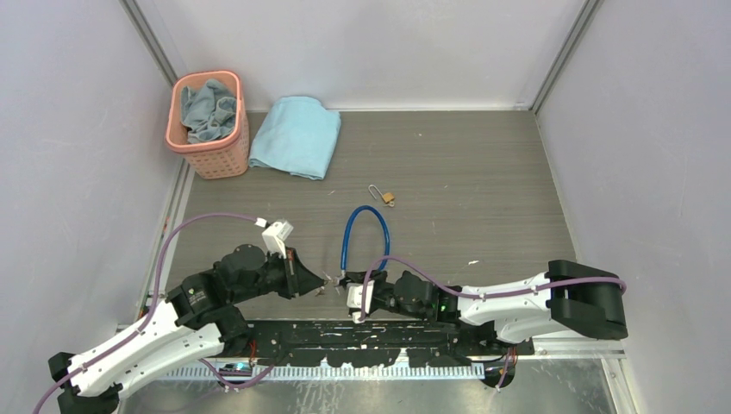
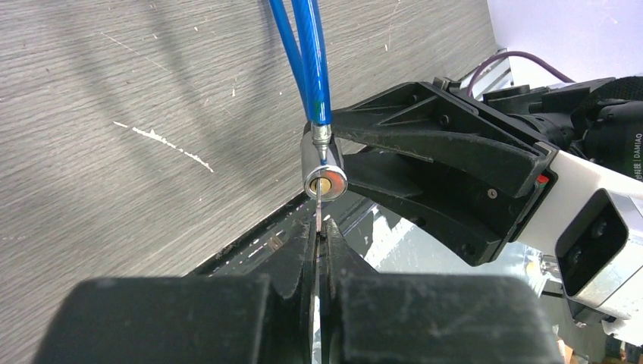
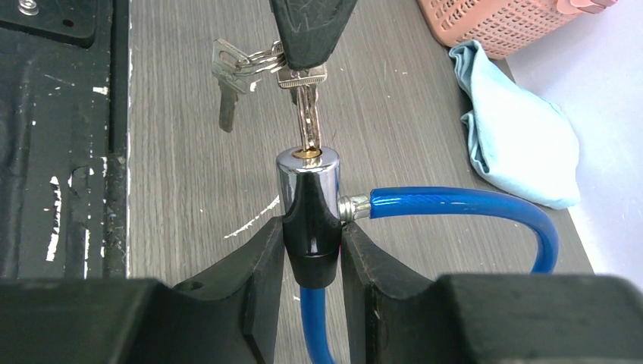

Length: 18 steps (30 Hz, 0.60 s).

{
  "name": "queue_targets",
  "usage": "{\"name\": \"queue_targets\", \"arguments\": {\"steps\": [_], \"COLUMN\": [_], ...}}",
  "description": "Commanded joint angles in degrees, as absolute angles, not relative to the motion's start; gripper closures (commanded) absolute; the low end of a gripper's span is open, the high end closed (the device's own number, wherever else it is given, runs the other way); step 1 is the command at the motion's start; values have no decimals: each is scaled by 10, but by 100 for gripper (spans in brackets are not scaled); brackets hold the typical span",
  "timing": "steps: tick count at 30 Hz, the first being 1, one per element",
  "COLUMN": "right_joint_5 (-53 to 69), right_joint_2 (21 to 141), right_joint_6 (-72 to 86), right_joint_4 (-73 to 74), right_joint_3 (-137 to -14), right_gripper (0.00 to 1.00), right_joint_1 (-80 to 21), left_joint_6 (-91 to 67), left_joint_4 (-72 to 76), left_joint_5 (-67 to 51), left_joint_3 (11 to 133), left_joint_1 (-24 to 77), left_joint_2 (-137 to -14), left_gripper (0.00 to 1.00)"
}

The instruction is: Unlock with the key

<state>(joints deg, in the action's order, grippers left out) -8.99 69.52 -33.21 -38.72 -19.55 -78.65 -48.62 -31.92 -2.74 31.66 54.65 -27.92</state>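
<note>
The key [image 3: 307,114] is small and silvery, and its blade sits in the keyhole of the chrome lock cylinder [image 3: 306,178] on the blue cable [image 3: 455,203]. My left gripper [image 2: 321,231] is shut on the key's head, seen edge-on as a thin strip [image 2: 320,208] entering the cylinder's face [image 2: 325,182]. A ring with two spare keys [image 3: 227,80] hangs beside it. My right gripper [image 3: 311,235] is shut on the lock's black body, holding it off the table. In the top view both grippers meet near the front edge, left [image 1: 326,280] and right [image 1: 346,289].
A small brass padlock [image 1: 385,197] lies on the table beyond the cable loop [image 1: 362,216]. A folded light-blue towel [image 1: 297,136] and a pink basket [image 1: 204,79] with a cloth inside sit at the back left. The black base rail [image 1: 345,341] runs under both wrists.
</note>
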Motion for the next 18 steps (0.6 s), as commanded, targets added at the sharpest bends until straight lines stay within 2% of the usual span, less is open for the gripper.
{"name": "queue_targets", "arguments": {"steps": [1, 18], "right_joint_5": [-106, -124], "right_joint_2": [684, 684], "right_joint_6": [-353, -359], "right_joint_4": [-465, -466], "right_joint_3": [-209, -210], "right_gripper": [99, 99], "right_joint_1": [-792, -795], "left_joint_6": [-493, -498], "left_joint_4": [-280, -279], "left_joint_5": [-16, -18], "left_joint_3": [317, 317], "left_joint_1": [547, 546], "left_joint_2": [-283, -284], "left_gripper": [100, 100]}}
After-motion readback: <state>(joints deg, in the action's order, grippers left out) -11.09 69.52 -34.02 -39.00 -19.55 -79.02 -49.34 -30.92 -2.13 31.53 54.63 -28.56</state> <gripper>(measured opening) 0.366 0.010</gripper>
